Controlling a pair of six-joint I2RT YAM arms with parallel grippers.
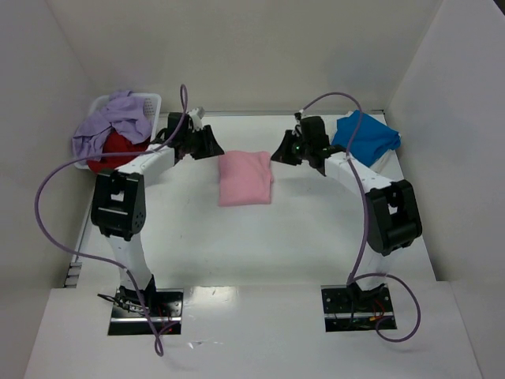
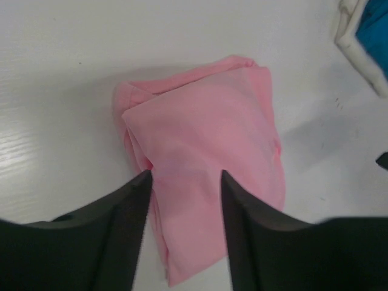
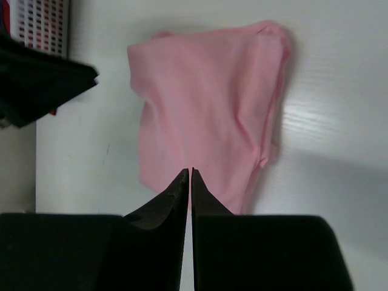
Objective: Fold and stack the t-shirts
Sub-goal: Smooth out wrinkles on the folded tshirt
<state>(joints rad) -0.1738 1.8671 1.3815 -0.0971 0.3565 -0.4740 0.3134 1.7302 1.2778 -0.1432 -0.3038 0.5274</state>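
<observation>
The light pink t-shirt [image 1: 245, 178] lies folded in a small rectangle on the table's middle; it also shows in the left wrist view [image 2: 206, 151] and the right wrist view [image 3: 206, 109]. My left gripper [image 1: 207, 144] hovers just left of it, open and empty [image 2: 185, 182]. My right gripper [image 1: 286, 151] hovers just right of it, shut and holding nothing [image 3: 191, 173]. The bright blue t-shirt [image 1: 364, 136] lies bunched at the back right. The lavender t-shirt [image 1: 114, 120] and the red t-shirt [image 1: 118, 150] sit heaped in the basket at the back left.
The white perforated basket [image 1: 150, 101] stands in the back left corner. A white rim [image 2: 357, 42] shows under the blue t-shirt. White walls enclose the table on three sides. Purple cables loop from both arms.
</observation>
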